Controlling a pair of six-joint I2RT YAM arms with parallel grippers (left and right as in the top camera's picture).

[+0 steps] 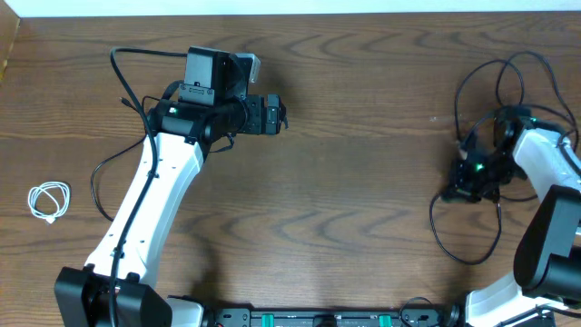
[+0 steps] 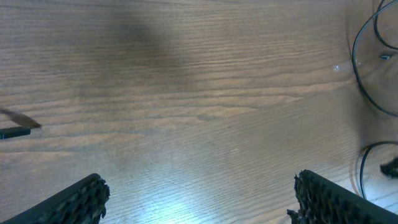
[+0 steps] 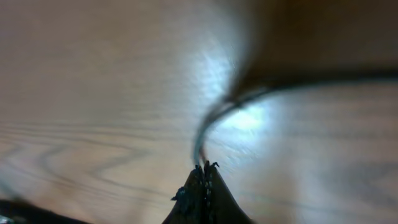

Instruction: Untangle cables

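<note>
**White shells, black joints on both arms**

Here's the left arm: white shell, black joints, a green light glowing, and a thick black wire looping off it. The left gripper has black fingers with knobbly pads. The right arm matches, white over black with its own green light, and the right gripper is dark.

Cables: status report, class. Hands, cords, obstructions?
Left hand open, empty. Right hand shut on black cable, black loops tangled around it. White cable coiled apart, far left. Nothing blocking.
</note>
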